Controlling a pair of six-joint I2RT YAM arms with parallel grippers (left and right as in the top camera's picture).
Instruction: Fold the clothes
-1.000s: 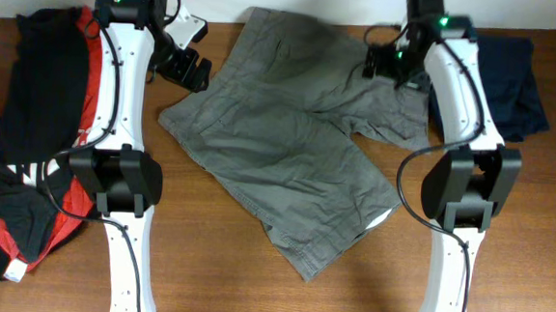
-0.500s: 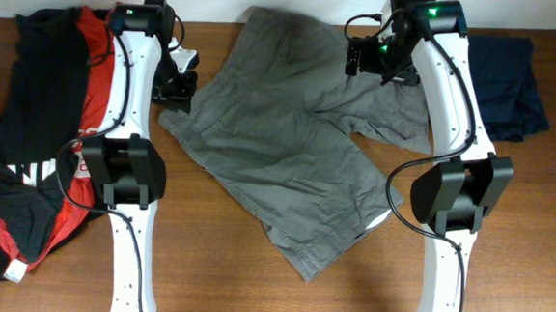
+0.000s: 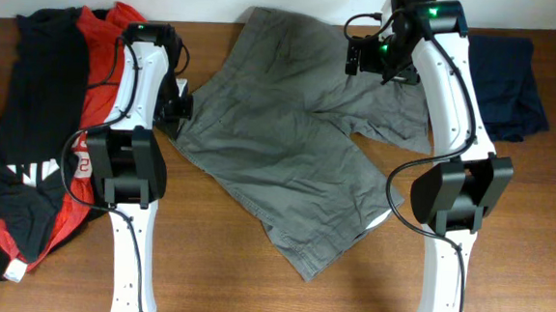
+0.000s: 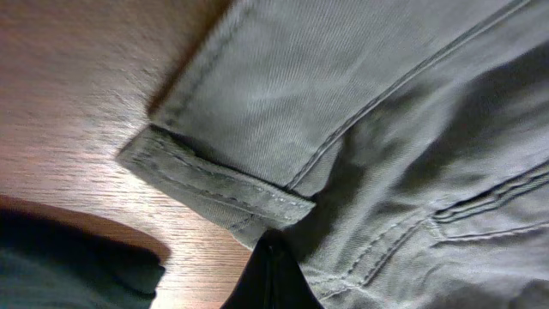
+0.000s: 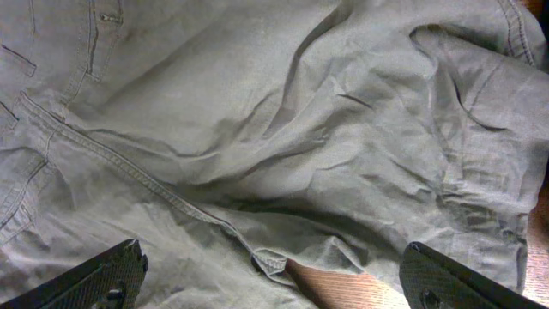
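On your tabletop [image 3: 250, 290] the grey-olive shorts [image 3: 288, 147] lie spread at centre, with the black top [image 3: 41, 83] and red jersey [image 3: 97, 77] heaped left and the navy garment [image 3: 510, 78] right. Your right gripper [image 5: 274, 287] hangs over the shorts, jaws wide. Your left gripper [image 4: 270, 273] is at their corner, and its jaws are shut.

Both arms extended; right end effector [image 5: 270, 257] fingers spread; left end effector [image 3: 177, 107] closed.
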